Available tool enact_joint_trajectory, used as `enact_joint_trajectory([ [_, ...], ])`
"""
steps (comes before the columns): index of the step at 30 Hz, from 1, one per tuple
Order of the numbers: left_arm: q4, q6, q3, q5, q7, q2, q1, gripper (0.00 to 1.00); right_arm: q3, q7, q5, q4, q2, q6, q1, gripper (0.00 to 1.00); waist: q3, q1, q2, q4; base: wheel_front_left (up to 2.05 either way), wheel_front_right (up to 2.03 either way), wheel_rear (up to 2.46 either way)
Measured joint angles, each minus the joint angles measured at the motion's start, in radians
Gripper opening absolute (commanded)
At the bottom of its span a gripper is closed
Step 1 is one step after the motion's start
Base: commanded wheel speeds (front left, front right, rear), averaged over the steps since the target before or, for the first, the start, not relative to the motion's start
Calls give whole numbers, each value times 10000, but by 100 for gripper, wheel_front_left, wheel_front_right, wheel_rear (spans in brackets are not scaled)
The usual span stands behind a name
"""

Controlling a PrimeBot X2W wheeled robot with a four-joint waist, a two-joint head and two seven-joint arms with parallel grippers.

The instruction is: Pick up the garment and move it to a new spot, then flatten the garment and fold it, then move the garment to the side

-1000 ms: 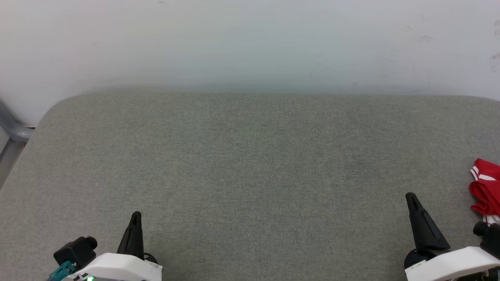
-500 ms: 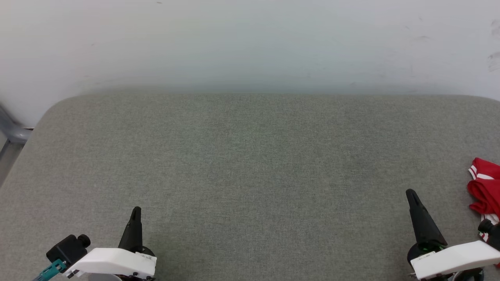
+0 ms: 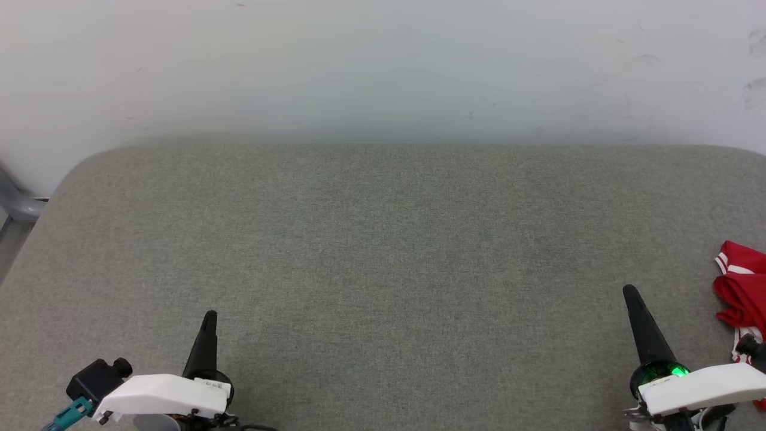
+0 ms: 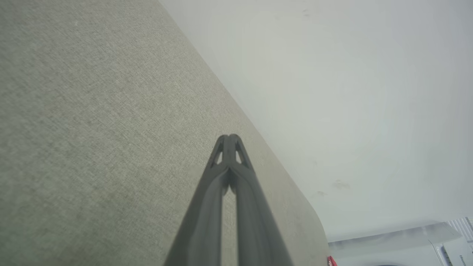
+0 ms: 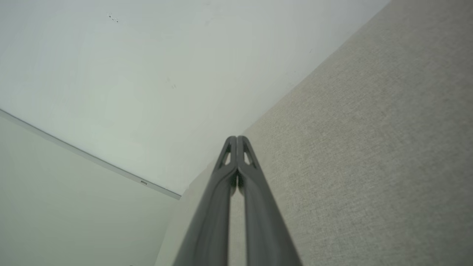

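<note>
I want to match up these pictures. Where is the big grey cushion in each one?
Head view: the grey cushion spreads across the lower part.
Left wrist view: it covers the left side, its edge slanting down to the right.
Right wrist view: it covers the right side.
Shared landmark: the white wall meets its far edge in all three.

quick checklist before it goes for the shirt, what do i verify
1. Sight of the garment, bunched at the head view's right edge: ok.
2. Opening of the right end effector for the grasp: not ok, fingers together.
3. Nothing carried by the left end effector: ok, shut and empty.
4. Room on the grey surface for a new spot: ok.
5. Whole outline of the garment: cannot tell, cut off by the frame.
</note>
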Motion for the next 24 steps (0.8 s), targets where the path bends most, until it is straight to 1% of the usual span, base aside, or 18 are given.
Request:
enact_joint_trajectory([
  [3,0,-2,21,-351,84,0,-43,0,-12,35,347,119,-4,0,-25,0,-2,0,0,-11,0,0,0],
  [6,2,-33,63,-1007,263,0,-82,0,-33,81,1039,313,-8,0,-212,0,-6,0,0,-33,0,0,0],
  [24,10,-90,174,-2778,702,-4,-271,0,-115,230,2865,861,-10,-2,-546,0,-19,-1,0,-99,0,0,0],
])
